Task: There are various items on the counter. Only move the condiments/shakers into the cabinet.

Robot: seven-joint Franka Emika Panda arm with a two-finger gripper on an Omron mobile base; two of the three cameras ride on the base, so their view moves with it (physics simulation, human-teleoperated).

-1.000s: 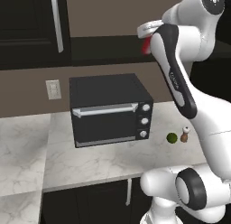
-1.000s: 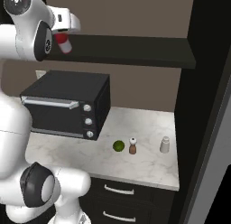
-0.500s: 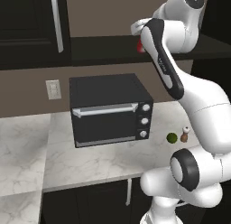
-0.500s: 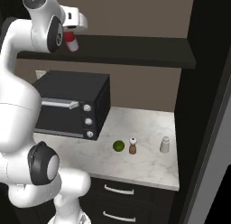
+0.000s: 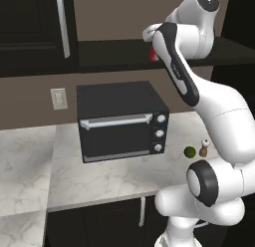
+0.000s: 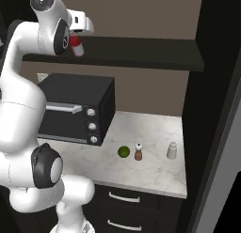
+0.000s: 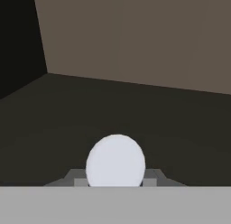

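The white arm reaches high, its claw (image 6: 79, 39) pinching the red squeeze bottle (image 6: 77, 47) at the dark cabinet (image 6: 141, 53) shelf. The bottle's round white cap (image 7: 116, 161) looks smooth.

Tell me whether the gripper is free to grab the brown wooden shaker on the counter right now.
Probably not yet: the gripper is shut on the red squeeze bottle up at the dark cabinet shelf; the brown wooden shaker stands unobstructed.

squeeze bottle (image 6: 77, 46): 1, red
shakers: 2 – brown shaker (image 6: 138, 152), white shaker (image 6: 172, 151)
lime (image 6: 123, 152): 1
toaster oven (image 6: 75, 108): 1
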